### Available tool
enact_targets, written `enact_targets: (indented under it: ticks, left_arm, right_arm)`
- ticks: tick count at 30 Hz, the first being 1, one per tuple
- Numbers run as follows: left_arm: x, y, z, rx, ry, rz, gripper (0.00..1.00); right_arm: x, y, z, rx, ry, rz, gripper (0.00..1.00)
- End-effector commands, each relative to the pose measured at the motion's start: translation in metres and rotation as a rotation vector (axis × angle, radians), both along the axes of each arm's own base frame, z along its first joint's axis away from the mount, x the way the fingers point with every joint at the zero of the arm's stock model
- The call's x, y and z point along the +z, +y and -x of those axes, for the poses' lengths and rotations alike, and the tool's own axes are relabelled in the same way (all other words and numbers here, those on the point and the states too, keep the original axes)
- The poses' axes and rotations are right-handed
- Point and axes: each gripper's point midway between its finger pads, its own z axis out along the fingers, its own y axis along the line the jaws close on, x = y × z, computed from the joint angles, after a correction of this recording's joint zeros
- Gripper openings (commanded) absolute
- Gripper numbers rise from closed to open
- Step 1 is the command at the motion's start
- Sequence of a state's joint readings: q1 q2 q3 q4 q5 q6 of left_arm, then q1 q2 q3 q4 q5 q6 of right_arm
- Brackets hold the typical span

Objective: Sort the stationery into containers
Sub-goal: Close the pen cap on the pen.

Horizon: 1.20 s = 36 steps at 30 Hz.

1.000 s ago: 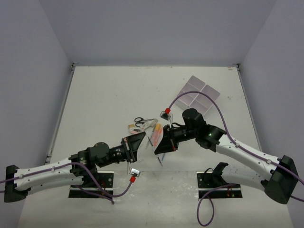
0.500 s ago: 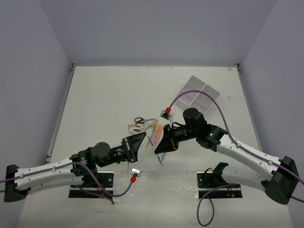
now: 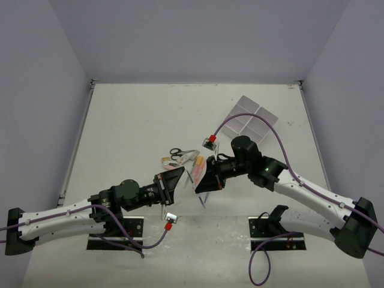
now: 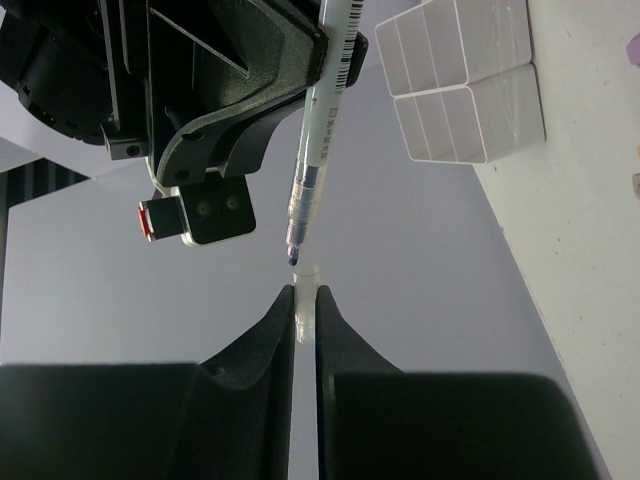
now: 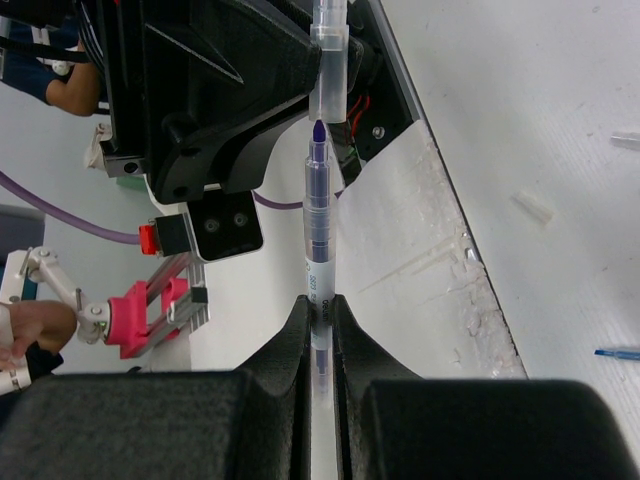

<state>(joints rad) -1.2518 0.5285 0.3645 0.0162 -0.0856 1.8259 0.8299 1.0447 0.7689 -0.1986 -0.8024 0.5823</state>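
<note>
My left gripper (image 4: 306,292) is shut on a clear pen cap (image 4: 306,278). My right gripper (image 5: 320,302) is shut on a thin pen (image 5: 319,215) with a purple tip. The two grippers face each other above the table's middle, left (image 3: 179,180) and right (image 3: 201,177). The pen tip points at the cap's open end (image 5: 329,60), just short of it or touching. The white four-compartment box (image 3: 252,119) stands at the back right, also in the left wrist view (image 4: 465,80). Black-handled scissors (image 3: 176,152), orange and pink markers (image 3: 195,162) and a small eraser (image 3: 167,161) lie just beyond the grippers.
A thin pen (image 3: 203,203) lies on the table near the front, under the right gripper. A loose clear cap (image 5: 533,206) and a blue pen tip (image 5: 615,352) show on the table in the right wrist view. Both arm bases sit at the near edge.
</note>
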Motion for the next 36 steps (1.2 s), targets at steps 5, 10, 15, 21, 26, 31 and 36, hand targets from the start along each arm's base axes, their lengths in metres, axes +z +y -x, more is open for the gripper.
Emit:
enact_targets:
  ticks: [5, 10, 15, 21, 26, 31, 36]
  left_arm:
    - [0.016, 0.001, -0.002, 0.015, -0.024, 0.043, 0.00]
    - [0.017, 0.000, -0.003, 0.017, -0.021, 0.047, 0.00]
    - [0.018, -0.001, -0.004, 0.023, -0.020, 0.047, 0.00]
    - [0.022, 0.001, -0.005, 0.029, -0.020, 0.055, 0.00]
    - [0.025, 0.002, -0.005, 0.034, -0.025, 0.063, 0.00]
    - [0.025, 0.003, -0.006, 0.039, -0.024, 0.065, 0.00]
    - [0.026, 0.003, -0.005, 0.033, -0.021, 0.072, 0.00]
  right_arm:
    - [0.013, 0.003, -0.003, 0.006, -0.040, -0.036, 0.00]
    - [0.013, 0.003, -0.001, 0.016, -0.035, -0.035, 0.00]
    - [0.011, 0.002, 0.003, 0.031, -0.032, -0.036, 0.00]
    - [0.005, 0.002, 0.004, 0.029, -0.028, -0.026, 0.00]
    - [0.001, 0.001, 0.004, 0.024, -0.024, -0.017, 0.00]
    - [-0.002, 0.000, 0.005, 0.025, -0.022, -0.014, 0.00]
    - [-0.006, 0.000, 0.004, 0.030, -0.014, -0.004, 0.00]
